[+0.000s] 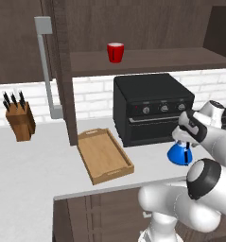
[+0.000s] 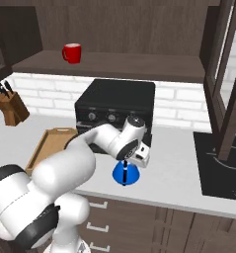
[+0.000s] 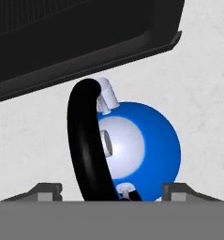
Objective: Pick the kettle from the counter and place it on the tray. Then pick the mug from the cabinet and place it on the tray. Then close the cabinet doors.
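Left base view: the blue kettle [image 1: 179, 154] stands on the light counter [image 1: 29, 165] just in front of a black toaster oven [image 1: 151, 108], with the robot's gripper [image 1: 184, 142] lowered right over it. To the kettle's left the wooden tray [image 1: 104, 155] lies bare, and farther left a knife block [image 1: 20, 120] sits by the brick wall. The red mug [image 1: 115, 52] stands on the cabinet [image 1: 147, 59] shelf above the oven, one cabinet door [image 1: 62, 71] swung open.

Right base view: the arm reaches over the counter [image 2: 178, 163], its gripper [image 2: 128, 165] directly above the kettle [image 2: 126, 173]. The tray [image 2: 48, 146] lies to the left, the mug [image 2: 72, 53] on the shelf at upper left, and a glass-panelled door [image 2: 228, 84] hangs open at right.

Hand view: the kettle [image 3: 146, 147] sits between the two fingertips [image 3: 48, 190], which stand apart on either side of it, not touching; its black handle [image 3: 87, 145] arches up between them.
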Robot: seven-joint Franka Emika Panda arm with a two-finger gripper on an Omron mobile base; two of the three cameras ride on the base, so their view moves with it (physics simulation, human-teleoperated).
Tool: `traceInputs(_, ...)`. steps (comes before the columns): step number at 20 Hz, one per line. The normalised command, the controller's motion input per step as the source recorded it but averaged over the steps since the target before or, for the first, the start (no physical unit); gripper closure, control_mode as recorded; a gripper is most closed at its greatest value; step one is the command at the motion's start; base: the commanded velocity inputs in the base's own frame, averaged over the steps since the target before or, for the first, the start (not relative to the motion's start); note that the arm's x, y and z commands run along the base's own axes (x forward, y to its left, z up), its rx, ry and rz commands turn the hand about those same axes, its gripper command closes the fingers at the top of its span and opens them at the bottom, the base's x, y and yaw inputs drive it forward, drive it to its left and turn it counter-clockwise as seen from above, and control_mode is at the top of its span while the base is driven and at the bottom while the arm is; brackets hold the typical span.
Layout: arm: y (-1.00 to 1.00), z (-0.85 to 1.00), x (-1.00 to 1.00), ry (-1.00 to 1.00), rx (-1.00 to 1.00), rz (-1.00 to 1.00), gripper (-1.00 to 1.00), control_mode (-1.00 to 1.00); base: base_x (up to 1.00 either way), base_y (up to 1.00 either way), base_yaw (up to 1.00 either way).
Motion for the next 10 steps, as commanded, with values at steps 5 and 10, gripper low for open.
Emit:
traceInputs(5, 0.0, 0.0, 0.0, 0.0, 0.0, 0.0, 1.0, -1.0, 0.0, 0.0, 0.0)
traceInputs(10, 0.15, 0.27, -0.29, -0.08, 0.0, 0.05, 1.0, -1.0, 0.0, 0.0, 0.0)
